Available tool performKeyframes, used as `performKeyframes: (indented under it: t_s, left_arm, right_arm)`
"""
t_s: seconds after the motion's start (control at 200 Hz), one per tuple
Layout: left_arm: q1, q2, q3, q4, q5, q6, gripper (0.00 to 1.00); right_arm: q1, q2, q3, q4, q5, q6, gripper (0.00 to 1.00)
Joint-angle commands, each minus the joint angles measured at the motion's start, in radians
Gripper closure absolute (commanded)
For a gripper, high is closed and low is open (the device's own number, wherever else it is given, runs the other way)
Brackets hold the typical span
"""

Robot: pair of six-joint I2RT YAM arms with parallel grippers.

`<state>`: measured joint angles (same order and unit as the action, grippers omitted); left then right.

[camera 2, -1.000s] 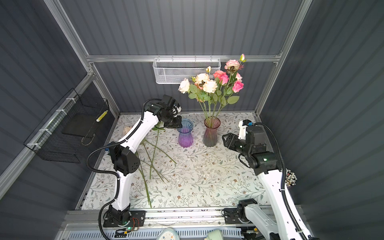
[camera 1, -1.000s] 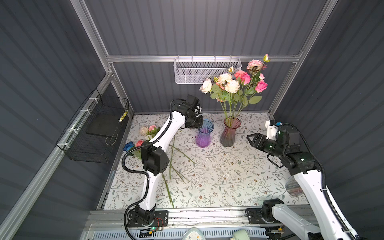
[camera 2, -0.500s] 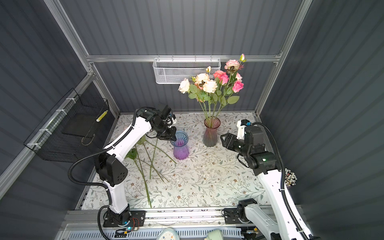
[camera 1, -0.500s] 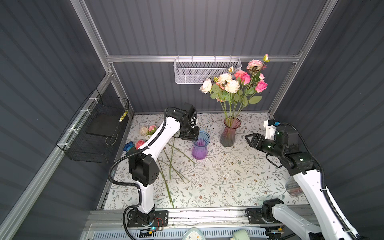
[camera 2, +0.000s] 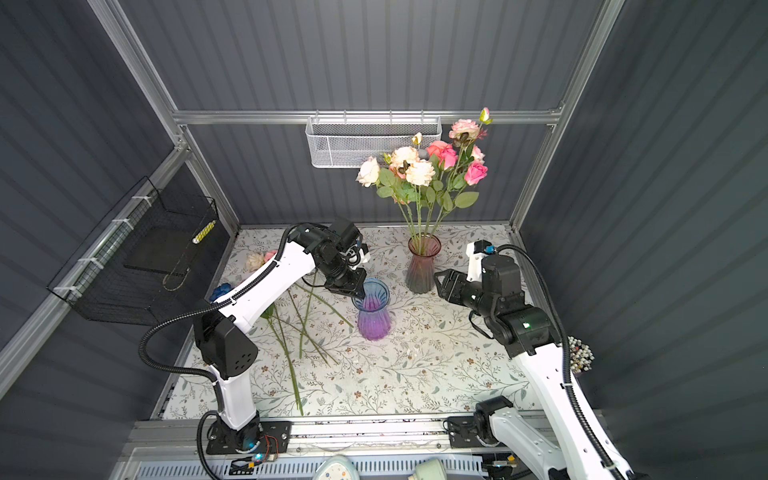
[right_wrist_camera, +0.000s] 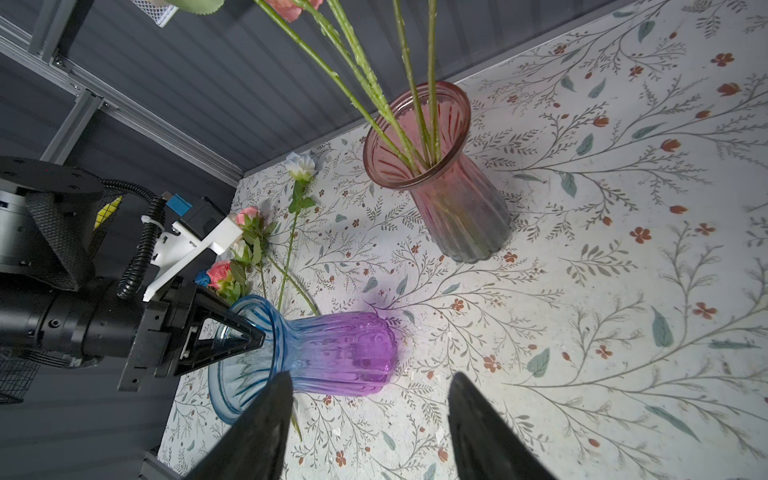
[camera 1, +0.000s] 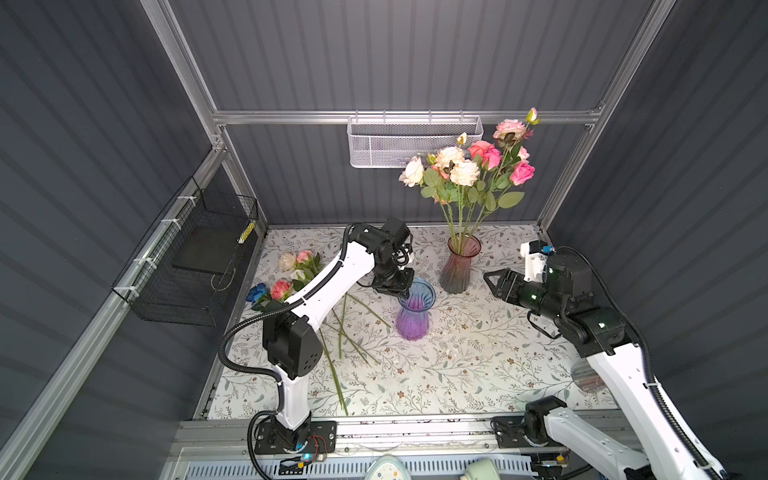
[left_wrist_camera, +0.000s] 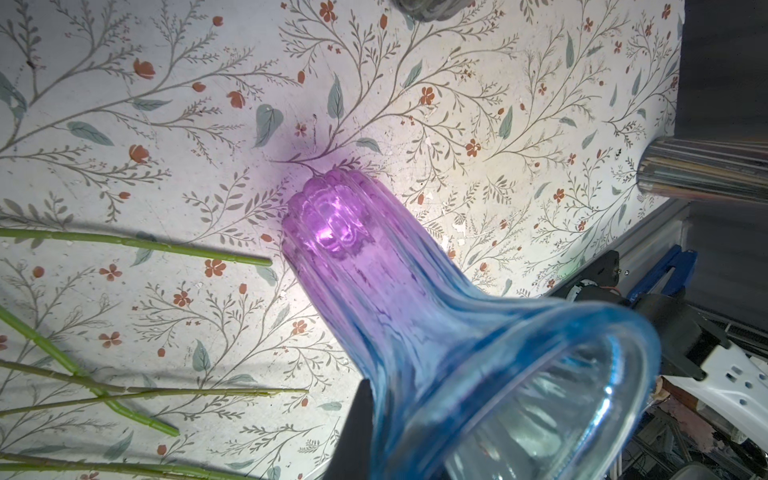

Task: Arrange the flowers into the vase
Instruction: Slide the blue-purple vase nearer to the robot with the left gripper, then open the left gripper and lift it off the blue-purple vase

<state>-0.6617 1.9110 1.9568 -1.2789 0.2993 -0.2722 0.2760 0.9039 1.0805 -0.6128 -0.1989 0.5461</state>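
My stock list:
- Left end effector [camera 1: 405, 291]: pinched on the rim of the blue-purple vase [camera 1: 412, 320], mid-worktop [camera 1: 478, 357].
- Right end effector [camera 1: 489, 284]: jaws parted, empty, beside the pink vase [camera 1: 459, 270].
- Flowers [camera 1: 465, 172]: standing in the pink vase.
- Loose flowers [camera 1: 291, 274]: lying at far left.

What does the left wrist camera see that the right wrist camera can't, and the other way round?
Only the left wrist view: a shiny ribbed silver thing by the table's edge. Only the right wrist view: stems standing in the pink vase, loose roses, and the open right gripper. Both: the blue-and-purple vase, held at its rim by the left gripper, on the flowery table.
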Motion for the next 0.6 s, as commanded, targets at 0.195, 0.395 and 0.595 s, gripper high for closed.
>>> performKeyframes:
  t_s: [0.195,0.395,0.595]
  left_arm:
    - [0.001,-0.018,0.039,-0.041,-0.059,0.02,0.75]
    - [0.002,-0.014,0.14,-0.051,-0.126,0.031,0.54]
    - [0.042,-0.129,0.176,0.041,-0.255,0.04,0.39]
  right_arm:
    - [0.012,0.002,0.014,0.01,0.012,-0.003,0.37]
    - [0.012,0.006,0.02,0.015,0.012,-0.008,0.36]
    - [0.017,0.006,0.019,0.027,0.004,-0.014,0.36]
